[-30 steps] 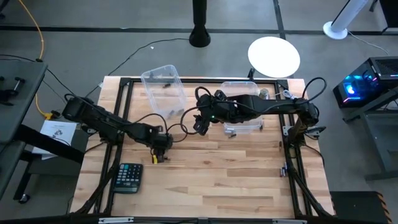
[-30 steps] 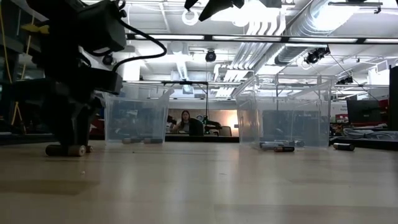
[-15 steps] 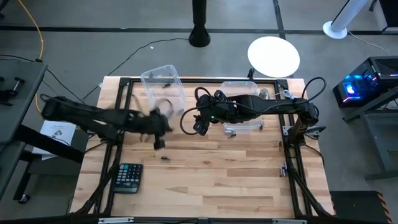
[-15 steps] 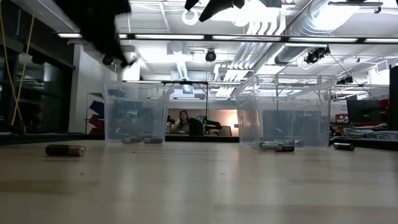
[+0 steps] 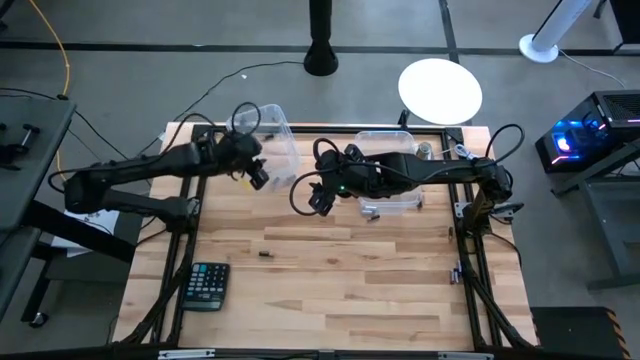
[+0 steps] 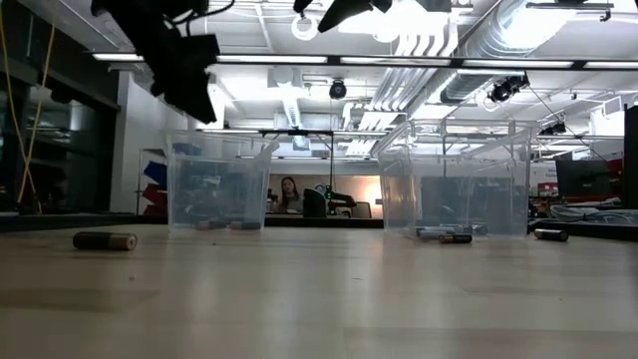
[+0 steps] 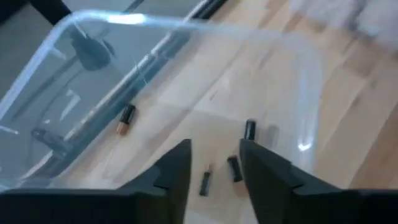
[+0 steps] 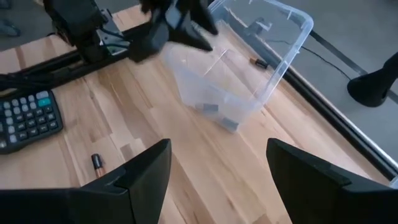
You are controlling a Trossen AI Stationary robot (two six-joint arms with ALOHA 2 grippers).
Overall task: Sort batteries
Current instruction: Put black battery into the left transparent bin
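One dark cell with a copper end, a battery (image 5: 265, 253) (image 6: 105, 240) (image 8: 96, 162), lies on its side on the wood, left of centre. My left gripper (image 5: 258, 175) (image 6: 189, 85) (image 7: 214, 149) hangs in the air over the near part of the left clear bin (image 5: 262, 140) (image 7: 81, 74). Its fingers are open and nothing sits between them. Several batteries (image 7: 233, 168) lie on that bin's floor, one of them copper-tipped (image 7: 126, 119). My right gripper (image 5: 318, 198) (image 8: 217, 180) hovers open between the two bins, high above the table.
The right clear bin (image 5: 369, 149) (image 6: 454, 179) stands under the right arm, with loose batteries (image 5: 372, 215) (image 6: 444, 235) on the wood at its near side. A black calculator (image 5: 207, 285) (image 8: 28, 118) lies near the table's left near corner. The middle and near wood is open.
My left gripper has risen from the table, where it stood at the lone battery, and swung toward the far edge until it was over the left bin. The battery has stayed lying in the same spot.
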